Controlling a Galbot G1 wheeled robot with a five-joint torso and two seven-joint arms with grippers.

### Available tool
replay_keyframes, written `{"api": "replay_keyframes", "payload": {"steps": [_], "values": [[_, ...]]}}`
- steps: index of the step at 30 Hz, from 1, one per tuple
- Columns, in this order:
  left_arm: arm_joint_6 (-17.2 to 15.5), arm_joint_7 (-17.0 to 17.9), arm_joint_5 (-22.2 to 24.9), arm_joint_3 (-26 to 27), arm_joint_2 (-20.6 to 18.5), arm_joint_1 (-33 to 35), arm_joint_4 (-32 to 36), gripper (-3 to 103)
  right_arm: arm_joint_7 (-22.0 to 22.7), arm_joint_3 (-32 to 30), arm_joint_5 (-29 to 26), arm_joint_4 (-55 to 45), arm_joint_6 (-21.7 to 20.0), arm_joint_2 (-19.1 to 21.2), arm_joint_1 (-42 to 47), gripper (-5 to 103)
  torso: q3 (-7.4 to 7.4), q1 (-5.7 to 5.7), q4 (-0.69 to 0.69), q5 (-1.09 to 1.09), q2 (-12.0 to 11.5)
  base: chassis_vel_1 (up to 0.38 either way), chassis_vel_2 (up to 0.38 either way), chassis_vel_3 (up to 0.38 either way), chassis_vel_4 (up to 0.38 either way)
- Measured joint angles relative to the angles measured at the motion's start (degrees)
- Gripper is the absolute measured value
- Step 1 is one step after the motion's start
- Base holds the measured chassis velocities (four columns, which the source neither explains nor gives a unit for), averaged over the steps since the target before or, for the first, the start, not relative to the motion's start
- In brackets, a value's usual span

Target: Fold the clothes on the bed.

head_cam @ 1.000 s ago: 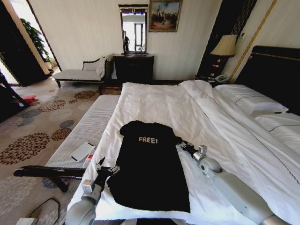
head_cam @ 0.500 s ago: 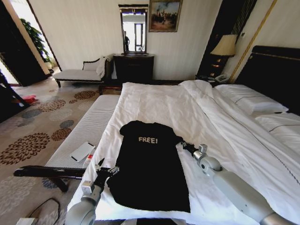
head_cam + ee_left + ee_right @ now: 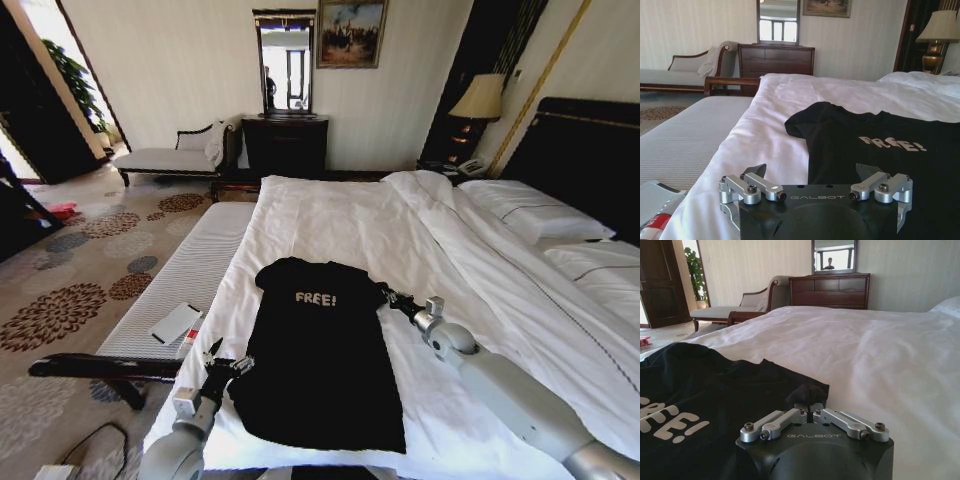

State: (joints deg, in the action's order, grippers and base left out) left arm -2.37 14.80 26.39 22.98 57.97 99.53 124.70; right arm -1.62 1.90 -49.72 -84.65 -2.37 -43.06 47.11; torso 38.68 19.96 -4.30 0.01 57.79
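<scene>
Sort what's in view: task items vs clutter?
Job:
- black short-sleeved T-shirt with white "FREE!" print
- bed with white duvet
- right gripper, shut on the shirt's sleeve edge
- left gripper, open at the shirt's side

Lying about:
- narrow white padded bench
- white booklet
- table lamp

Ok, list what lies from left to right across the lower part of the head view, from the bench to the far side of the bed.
White padded bench → left gripper, open at the shirt's edge → black T-shirt → right gripper, shut on the sleeve → white duvet → pillows.
</scene>
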Motion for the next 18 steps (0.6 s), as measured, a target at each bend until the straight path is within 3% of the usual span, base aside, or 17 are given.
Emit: {"api": "replay_keyframes", "payload": {"steps": [7,13,18], "values": [[0.16,-0.16,-0.06,0.56,-0.11,0.78,0.23,100,-0.15,2.0,0.38,1.54,-0.02,-0.71,-2.4,1,0.0,0.0,0.0,-0.01,0.0,0.0,0.0,0.0,0.0],[0.17,-0.17,-0.03,0.33,-0.33,0.37,0.19,100,0.1,2.73,1.76,-3.01,-0.74,0.45,-2.33,1,0.0,0.0,-0.01,-0.03,0.0,0.0,0.0,0.0,0.0],[0.17,-0.15,-0.03,-0.02,-0.18,0.36,0.34,100,0.68,7.36,3.02,-5.13,-1.46,0.75,-5.11,1,0.0,0.0,-0.03,-0.03,0.0,0.0,0.0,0.0,0.0]]}}
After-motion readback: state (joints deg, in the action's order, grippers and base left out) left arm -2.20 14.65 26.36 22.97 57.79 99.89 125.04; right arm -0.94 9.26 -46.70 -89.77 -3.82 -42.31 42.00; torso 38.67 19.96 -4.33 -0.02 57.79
